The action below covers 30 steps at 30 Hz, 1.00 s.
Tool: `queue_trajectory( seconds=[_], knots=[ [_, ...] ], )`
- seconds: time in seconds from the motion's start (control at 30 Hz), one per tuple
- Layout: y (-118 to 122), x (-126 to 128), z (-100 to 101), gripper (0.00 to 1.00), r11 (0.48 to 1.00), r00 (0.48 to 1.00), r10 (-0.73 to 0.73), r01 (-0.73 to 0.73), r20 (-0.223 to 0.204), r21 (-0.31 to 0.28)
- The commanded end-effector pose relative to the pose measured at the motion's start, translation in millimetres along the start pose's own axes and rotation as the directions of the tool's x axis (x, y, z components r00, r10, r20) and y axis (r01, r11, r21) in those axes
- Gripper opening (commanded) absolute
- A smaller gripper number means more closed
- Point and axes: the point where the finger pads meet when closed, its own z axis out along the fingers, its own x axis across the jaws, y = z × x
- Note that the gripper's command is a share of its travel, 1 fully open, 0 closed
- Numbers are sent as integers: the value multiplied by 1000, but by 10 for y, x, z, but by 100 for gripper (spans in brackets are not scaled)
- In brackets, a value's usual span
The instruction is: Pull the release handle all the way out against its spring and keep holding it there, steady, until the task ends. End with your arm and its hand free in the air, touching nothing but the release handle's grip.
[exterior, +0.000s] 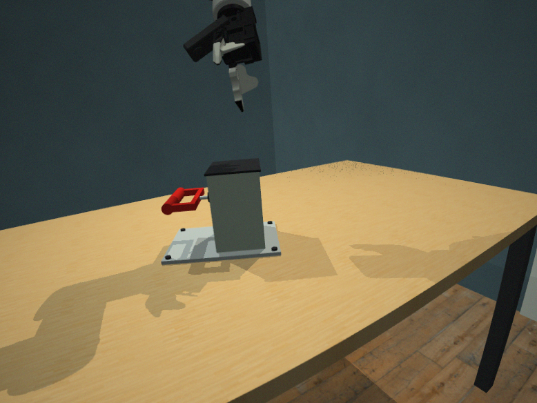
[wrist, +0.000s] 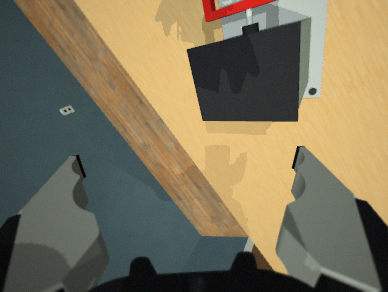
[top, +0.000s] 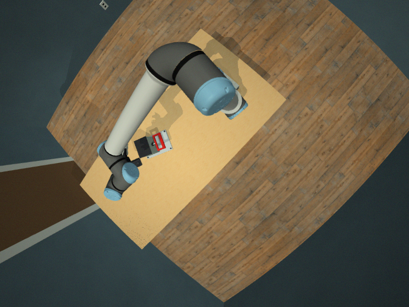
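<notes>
The red release handle (exterior: 180,199) is a rectangular loop on a short rod. It sticks out sideways from a grey upright housing (exterior: 236,208) with a black top, bolted to a grey base plate (exterior: 221,249) on the table. From above, the handle (top: 161,141) lies beside the black top (top: 143,147). My gripper (exterior: 238,103) hangs high above the housing, fingers pointing down, apart from everything. In the wrist view both fingers stand wide apart with nothing between them (wrist: 187,162); the black top (wrist: 247,75) and part of the handle (wrist: 235,9) show ahead.
The table's edge runs diagonally under the gripper in the wrist view (wrist: 145,135), with floor beyond it. The arm's elbow and base (top: 211,92) stand on the far side of the table. A table leg (exterior: 502,308) stands at the right.
</notes>
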Motion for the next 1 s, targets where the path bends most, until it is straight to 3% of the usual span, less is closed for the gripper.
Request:
queue_trajectory(
  seconds=[0.0, 0.67, 0.97],
  knots=[
    [5, -3, -9, 100, 1000, 1000, 1, -1, -1, -1],
    [-6, -3, 4, 100, 1000, 1000, 10, -10, -4, 1],
    [-269, -1, 273, 100, 973, 971, 228, -223, -77, 67]
  ],
)
